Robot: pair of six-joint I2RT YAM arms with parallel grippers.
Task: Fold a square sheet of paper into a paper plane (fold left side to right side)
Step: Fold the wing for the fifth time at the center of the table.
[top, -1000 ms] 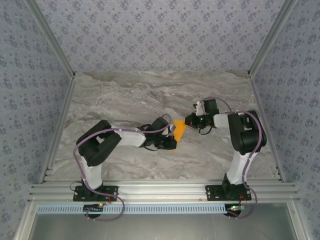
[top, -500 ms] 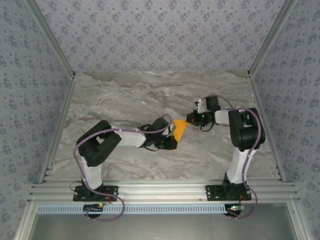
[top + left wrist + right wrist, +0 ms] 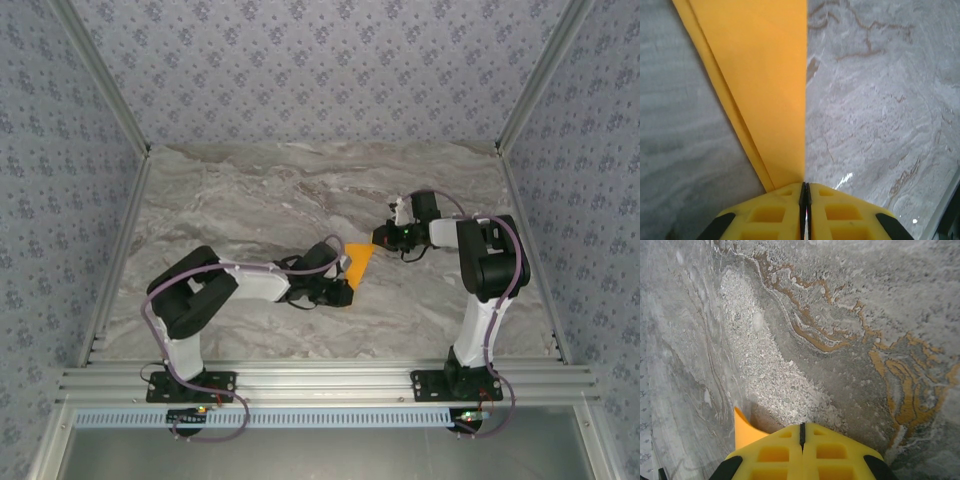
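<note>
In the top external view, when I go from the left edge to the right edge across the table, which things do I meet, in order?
Left arm → left gripper → folded orange paper → right gripper → right arm.

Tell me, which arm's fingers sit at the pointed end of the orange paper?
The left arm's fingers: the paper narrows to its point there. The right arm's fingers have just a corner beside them.

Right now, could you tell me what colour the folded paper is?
The folded paper is orange-yellow, best in the left wrist view.
</note>
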